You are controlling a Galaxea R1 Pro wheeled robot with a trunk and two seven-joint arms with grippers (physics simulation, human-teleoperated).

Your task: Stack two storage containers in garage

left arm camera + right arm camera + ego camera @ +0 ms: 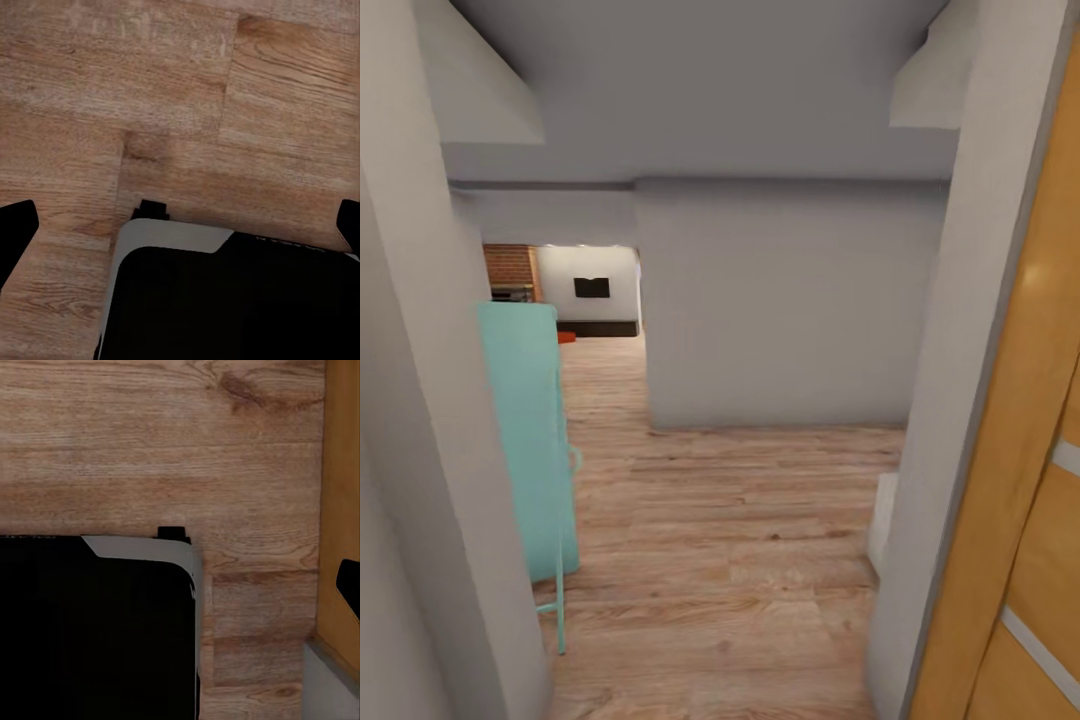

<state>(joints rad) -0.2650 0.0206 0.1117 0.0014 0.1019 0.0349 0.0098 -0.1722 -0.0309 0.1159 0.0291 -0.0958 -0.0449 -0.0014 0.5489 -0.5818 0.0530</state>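
Hallway, light wood plank floor [760,520]; small orange-red container [566,337] far at 11 o'clock, left-arm side; gripper states indeterminable.

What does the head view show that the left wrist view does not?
Head view alone: grey walls, a turquoise standing panel, the wooden door at right, and far down the hall a brick chimney, a black TV and a small orange-red object on the floor. Left wrist view alone: the robot's black and white base, seen from above. Both: the light wood plank floor.
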